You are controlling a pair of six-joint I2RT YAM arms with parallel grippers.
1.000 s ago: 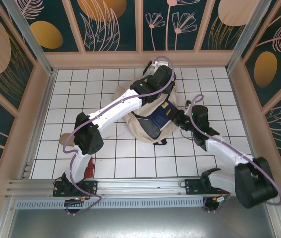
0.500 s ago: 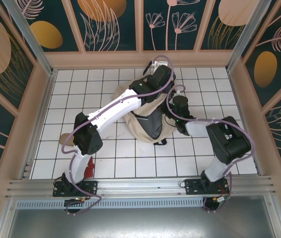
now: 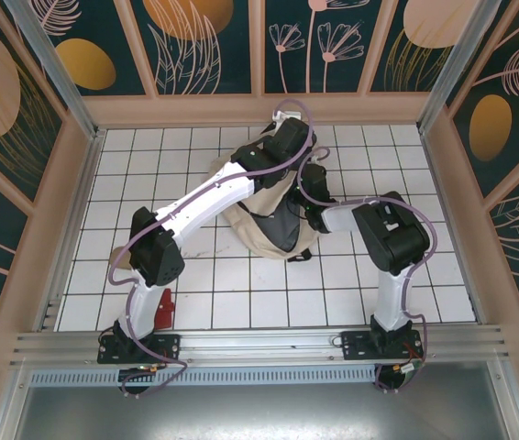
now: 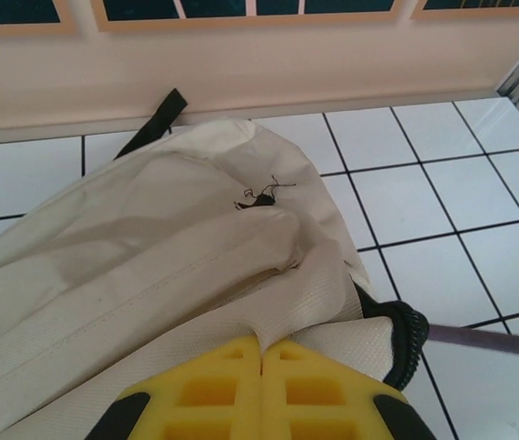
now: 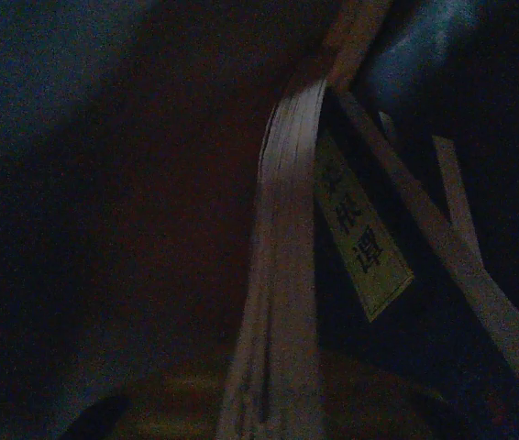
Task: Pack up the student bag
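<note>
The left gripper (image 4: 259,371), fingers pressed together on a fold of cloth, holds up the rim of the student bag (image 3: 258,240), which lies at the far middle of the table (image 3: 149,147). The right gripper (image 5: 269,403) is deep inside beside 1 book (image 5: 282,275), its jaws slightly open. If the pinch slips, the mouth could collapse onto that arm.

Book (image 5: 282,275) inside student bag (image 3: 244,235), ctr-rear of table (image 3: 149,165); red item (image 3: 163,308) front-L.
</note>
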